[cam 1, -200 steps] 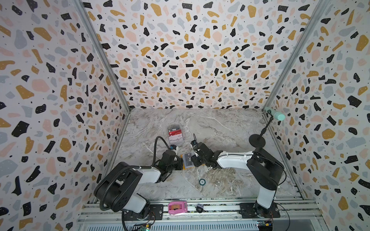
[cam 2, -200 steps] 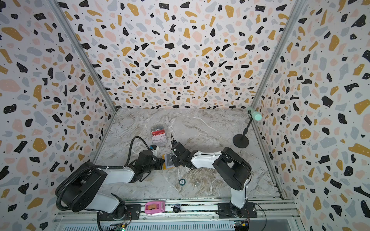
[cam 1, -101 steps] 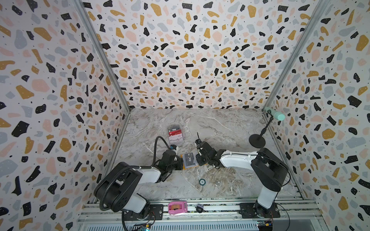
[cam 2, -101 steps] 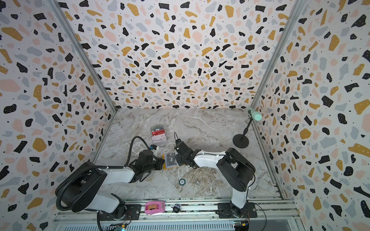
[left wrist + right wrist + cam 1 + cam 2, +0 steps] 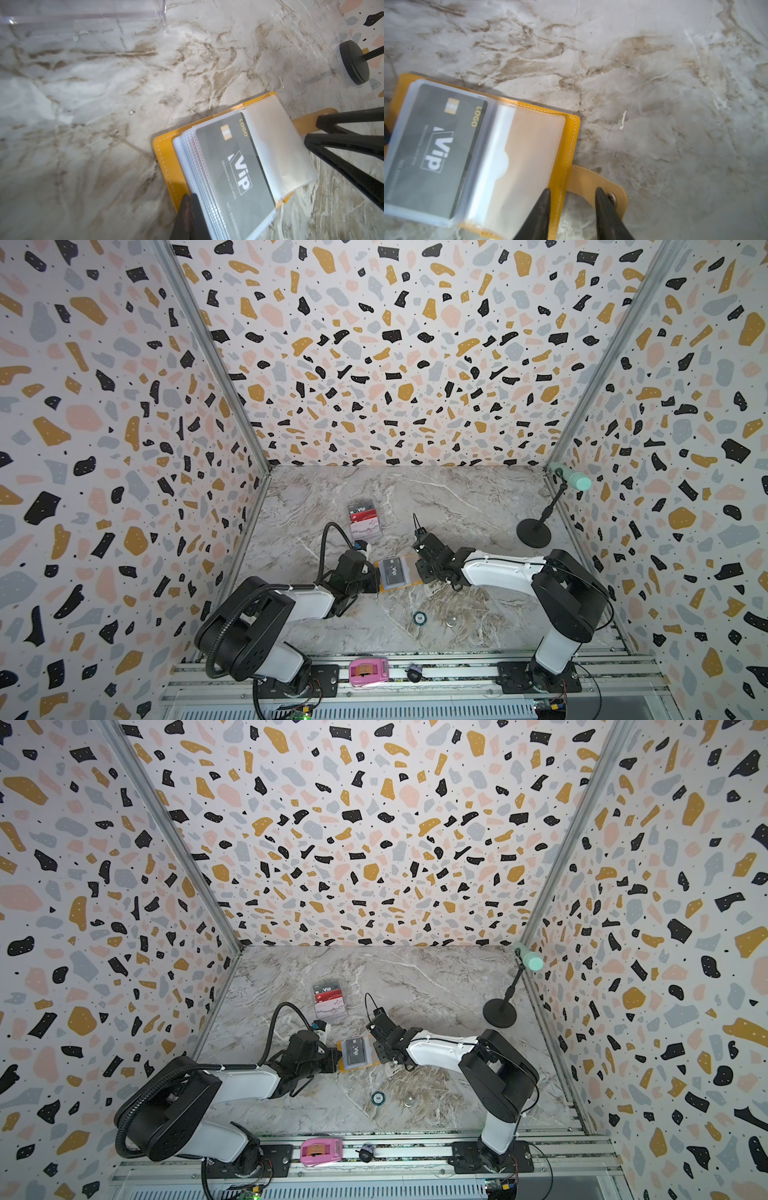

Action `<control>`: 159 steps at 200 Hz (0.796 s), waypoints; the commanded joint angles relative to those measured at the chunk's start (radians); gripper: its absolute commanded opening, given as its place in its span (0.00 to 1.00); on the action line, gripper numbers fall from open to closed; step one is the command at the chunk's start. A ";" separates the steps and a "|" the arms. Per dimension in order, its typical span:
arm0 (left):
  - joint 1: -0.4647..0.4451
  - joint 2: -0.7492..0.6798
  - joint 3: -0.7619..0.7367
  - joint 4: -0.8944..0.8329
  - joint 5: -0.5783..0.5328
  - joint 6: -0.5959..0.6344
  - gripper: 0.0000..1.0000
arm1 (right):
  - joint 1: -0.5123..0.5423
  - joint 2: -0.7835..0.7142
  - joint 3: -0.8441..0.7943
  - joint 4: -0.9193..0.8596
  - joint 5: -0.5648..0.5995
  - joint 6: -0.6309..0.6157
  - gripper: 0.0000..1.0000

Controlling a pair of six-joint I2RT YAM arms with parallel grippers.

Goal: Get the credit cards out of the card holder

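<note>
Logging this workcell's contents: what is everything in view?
table: one, grey marble
card holder: one, mustard yellow, open at centre
black card: one, in holder's top sleeve
clear stand: one, behind holder
cards: three, black, red, white, in stand
microphone stand: one, black, mint head, right side
chip: one, dark, front
disc: one, pale, beside chip
pink case: one, front rail
small part: one, black, front rail
left gripper: black, shut, at holder's edge
right gripper: black, open, at holder's tab
</note>
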 commanded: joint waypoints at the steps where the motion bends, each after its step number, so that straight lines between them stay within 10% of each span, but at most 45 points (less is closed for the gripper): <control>1: -0.003 0.018 0.002 -0.039 -0.015 0.016 0.00 | -0.027 -0.078 0.056 -0.055 -0.061 -0.004 0.38; 67: -0.003 0.046 0.016 -0.031 -0.009 0.027 0.00 | -0.090 0.000 0.126 -0.025 -0.543 -0.027 0.45; 159: -0.003 0.072 0.037 -0.033 -0.001 0.047 0.00 | -0.110 0.142 0.100 0.133 -0.668 0.152 0.40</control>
